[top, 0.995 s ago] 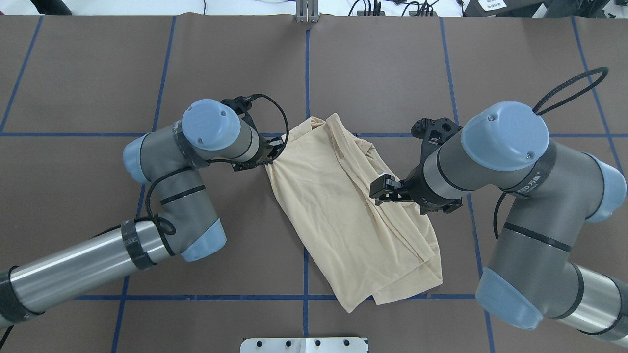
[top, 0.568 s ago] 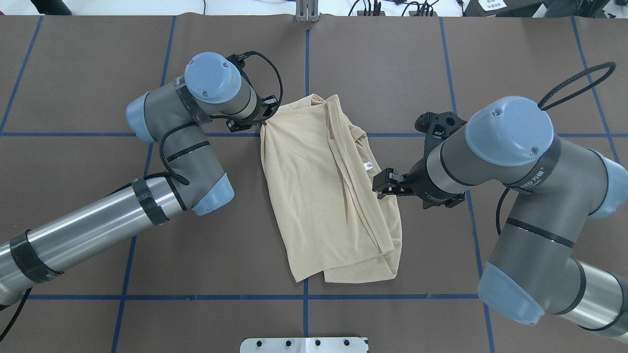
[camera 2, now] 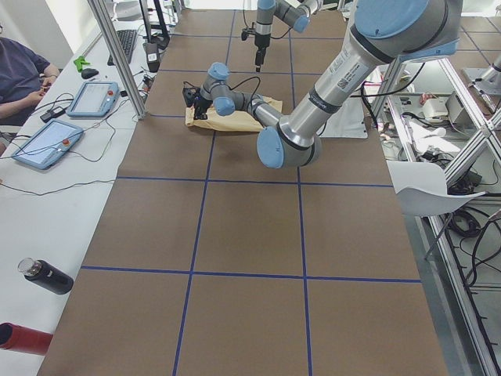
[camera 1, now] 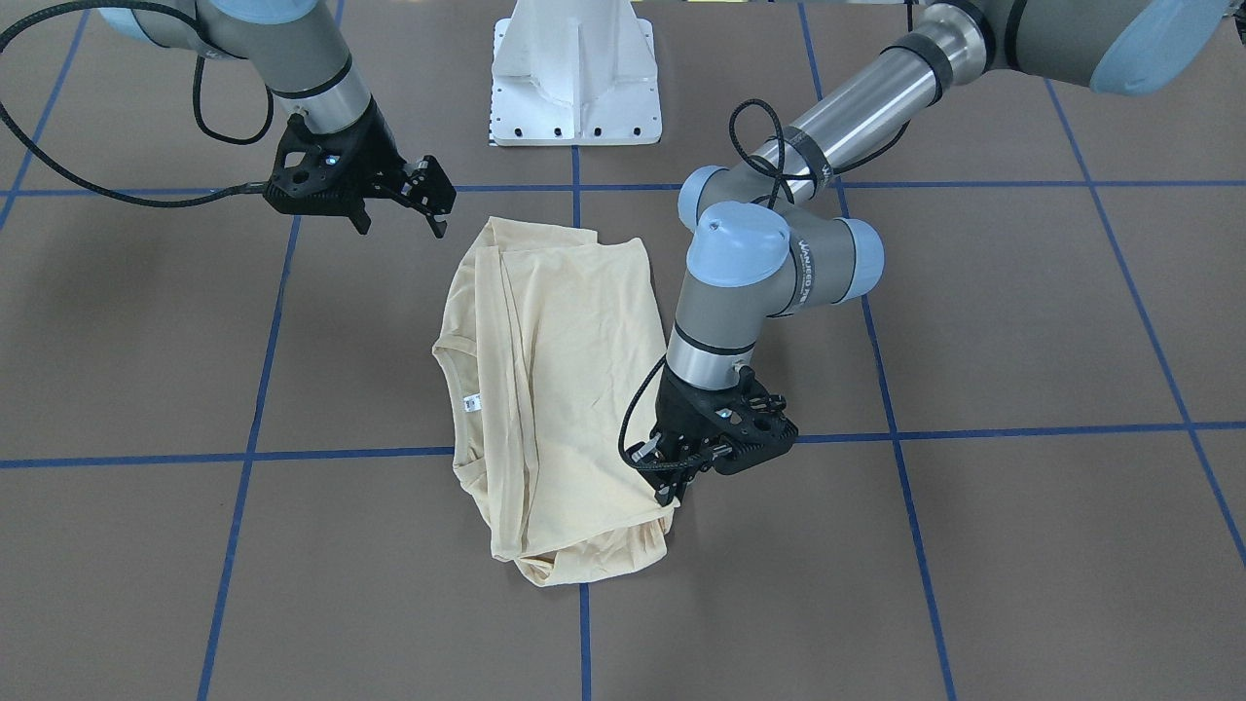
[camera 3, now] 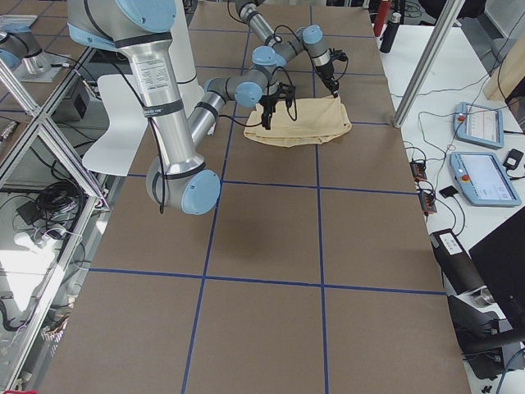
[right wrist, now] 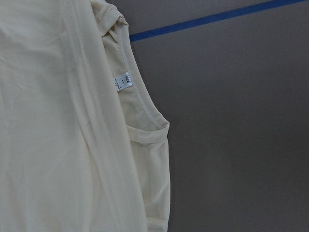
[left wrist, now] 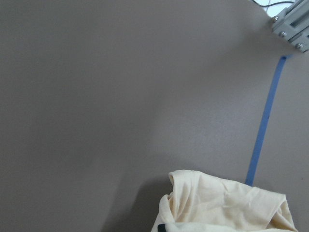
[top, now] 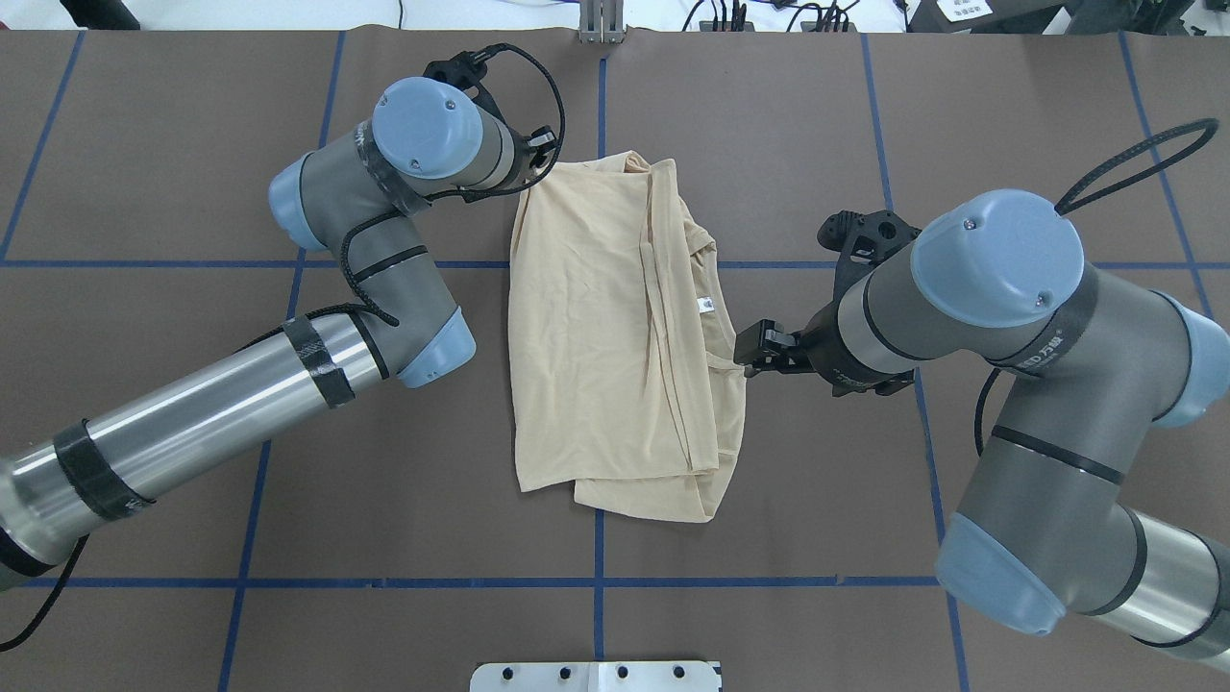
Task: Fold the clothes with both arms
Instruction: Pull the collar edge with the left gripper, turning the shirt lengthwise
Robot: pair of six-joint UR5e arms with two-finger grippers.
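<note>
The cream-yellow shirt (top: pixel 605 327) lies folded lengthwise on the brown table, its white neck label (top: pixel 704 306) facing up near its right edge. My left gripper (camera 1: pixel 670 475) is low at the shirt's far-left corner and shut on the fabric there; in the overhead view the left gripper (top: pixel 536 154) is mostly hidden under its wrist. My right gripper (camera 1: pixel 435 202) hangs open and empty above the table. In the overhead view the right gripper (top: pixel 751 350) sits just off the shirt's right edge. The right wrist view shows the shirt (right wrist: pixel 48 121) and its label (right wrist: pixel 123 81), the table and a blue tape line.
The white pedestal base (camera 1: pixel 574 88) stands at the table's near edge. A metal bracket (top: pixel 601 24) sits at the far edge. Blue tape lines cross the table. Beside the table, a side bench holds tablets (camera 2: pixel 95 98) and a dark bottle (camera 2: pixel 47 276).
The left gripper pulled the shirt's corner toward the far edge, and the shirt slid after it and straightened. The right gripper stayed where it was, open, and now hangs beside the shirt's right edge.
</note>
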